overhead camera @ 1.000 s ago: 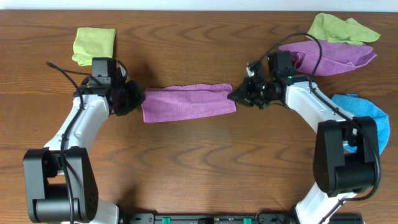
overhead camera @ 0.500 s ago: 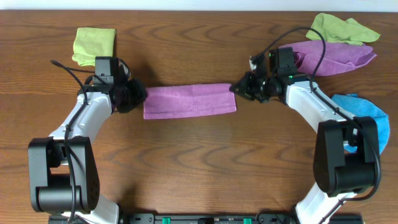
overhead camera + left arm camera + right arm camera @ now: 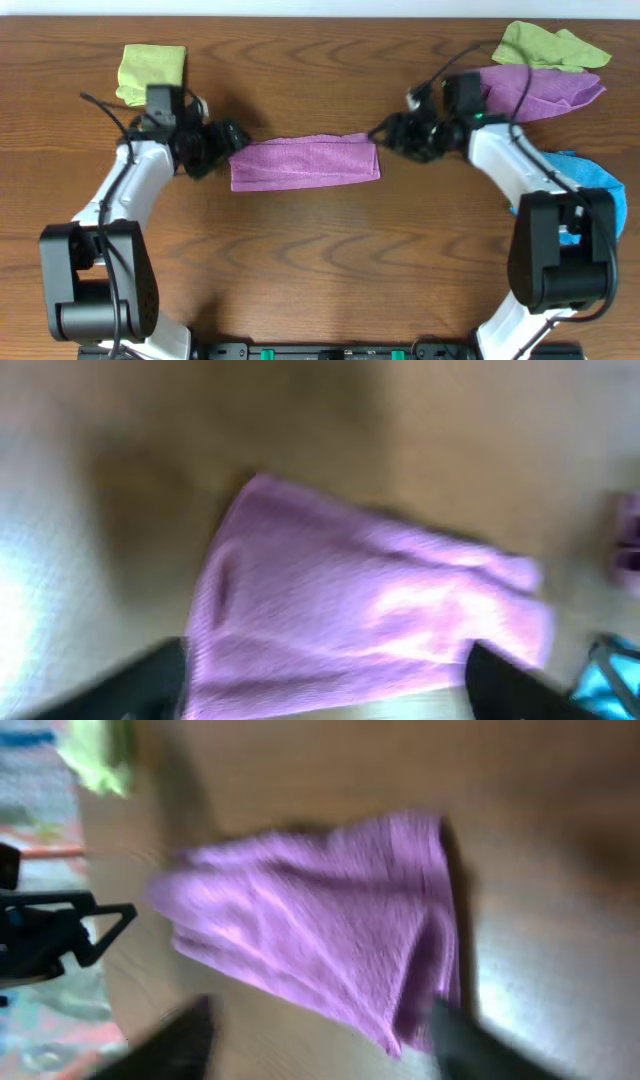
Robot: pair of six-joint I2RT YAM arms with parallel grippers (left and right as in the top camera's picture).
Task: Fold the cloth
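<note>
The magenta-purple cloth (image 3: 305, 160) lies on the wooden table as a long folded strip running left to right. My left gripper (image 3: 228, 137) hovers at the strip's left end, open. In the blurred left wrist view its dark fingers (image 3: 150, 680) stand wide on either side of the cloth (image 3: 370, 620). My right gripper (image 3: 385, 130) sits at the strip's right end, also open. In the right wrist view the cloth (image 3: 320, 920) lies ahead of the spread fingers (image 3: 470, 1040), its near corner close to the right one. No white tag shows.
A folded lime-green cloth (image 3: 152, 70) lies at the back left. At the back right sit another lime-green cloth (image 3: 548, 45) and a paler lilac cloth (image 3: 540, 90), with a blue cloth (image 3: 590, 185) by the right arm's base.
Both grippers, shut at the cloth's ends before, now stand open and have let the ends go. Both wrists have shifted slightly towards the back. The strip rests flat.
</note>
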